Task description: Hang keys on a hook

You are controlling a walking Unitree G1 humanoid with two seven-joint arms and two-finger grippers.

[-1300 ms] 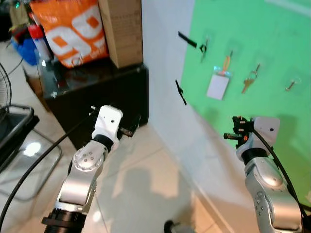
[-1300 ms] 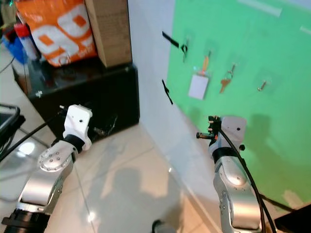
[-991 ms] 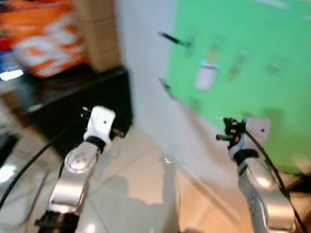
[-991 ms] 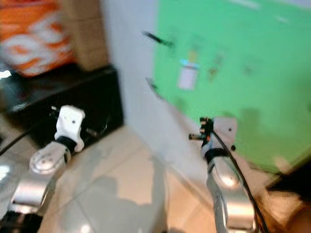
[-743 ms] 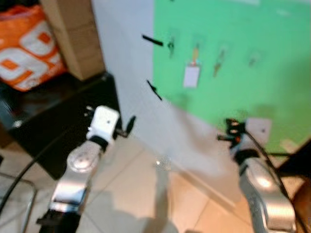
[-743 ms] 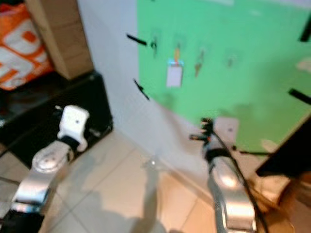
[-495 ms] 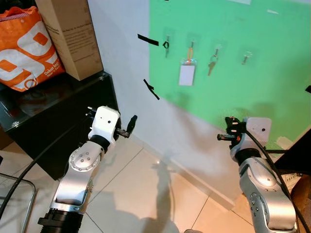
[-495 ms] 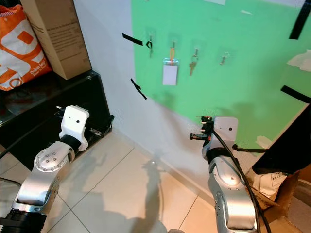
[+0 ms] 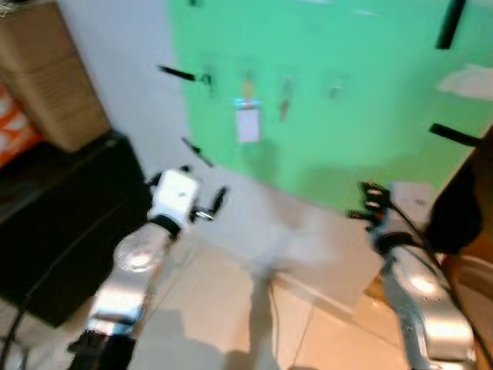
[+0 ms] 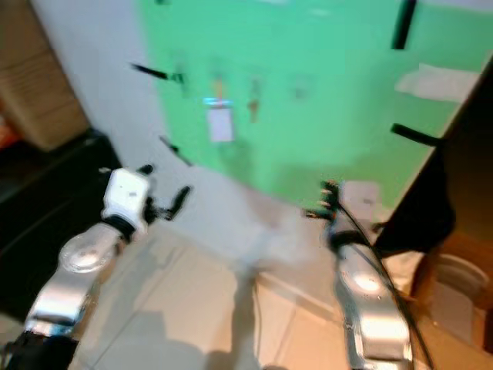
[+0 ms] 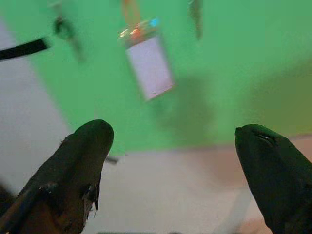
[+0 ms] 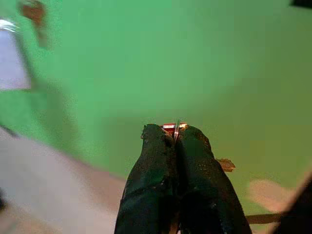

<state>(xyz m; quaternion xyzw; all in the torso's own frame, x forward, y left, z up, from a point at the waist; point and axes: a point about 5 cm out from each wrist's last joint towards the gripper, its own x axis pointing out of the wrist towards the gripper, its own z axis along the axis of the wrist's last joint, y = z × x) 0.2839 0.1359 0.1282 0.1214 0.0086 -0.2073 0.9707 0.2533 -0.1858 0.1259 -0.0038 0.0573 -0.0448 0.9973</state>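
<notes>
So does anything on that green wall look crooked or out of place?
Nothing clearly stands out. The white card and other small items hang in a row on the green board; black tape strips sit at odd angles along its edges. The head views are blurred.

Green wall board [image 9: 347,92] carries a hanging white card [image 9: 247,125].

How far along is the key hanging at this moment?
Picked up: the right gripper is shut on a thin metal piece, apparently the keys. In hand: it faces the green board, short of it. Left: hooking them on. The left gripper is open.
</notes>
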